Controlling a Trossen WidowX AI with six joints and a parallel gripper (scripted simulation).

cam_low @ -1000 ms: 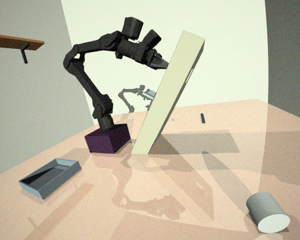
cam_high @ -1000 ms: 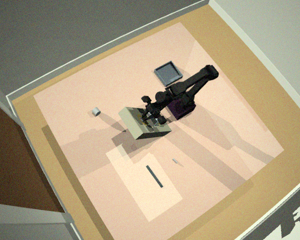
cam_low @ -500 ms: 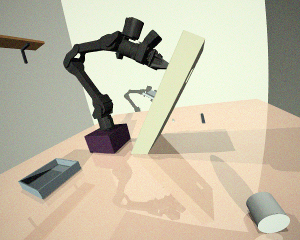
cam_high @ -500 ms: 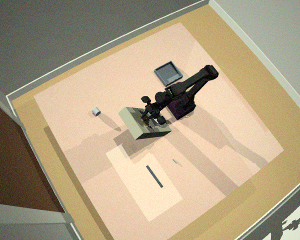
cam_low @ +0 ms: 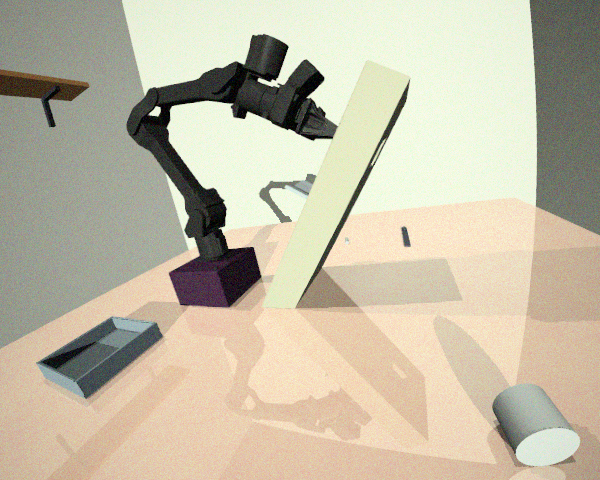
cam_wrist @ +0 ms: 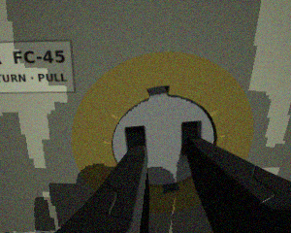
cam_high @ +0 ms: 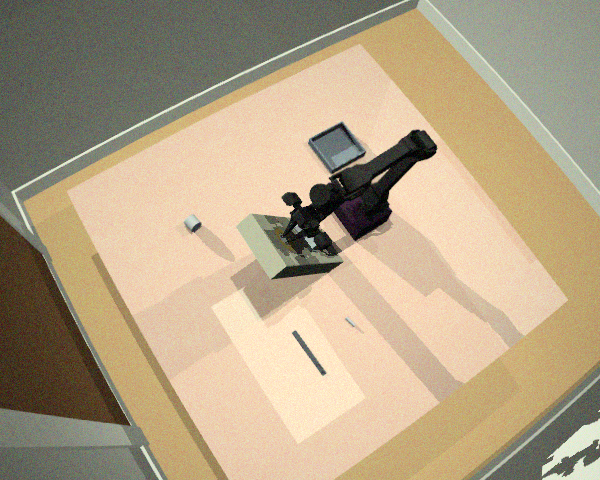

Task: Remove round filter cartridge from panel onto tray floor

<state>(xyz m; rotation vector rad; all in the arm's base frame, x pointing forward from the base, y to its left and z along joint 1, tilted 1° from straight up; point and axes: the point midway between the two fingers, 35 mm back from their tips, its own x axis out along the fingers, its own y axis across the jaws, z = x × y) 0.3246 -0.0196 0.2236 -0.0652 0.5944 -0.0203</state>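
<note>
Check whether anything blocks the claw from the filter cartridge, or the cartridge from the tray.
Nothing visible stands between the claw and the cartridge. Toward the tray, only its raised rim seems in the way, so the cartridge must likely pass over it.

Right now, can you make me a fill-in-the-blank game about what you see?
The yellow ring goes around the round gray ____.
The cartridge has ____ dark slots on its face.
The tray sits on the table with nothing in it, so it is ____.
The box under the arm is colored ____.

Missing words: cartridge; two; empty; purple.
</note>
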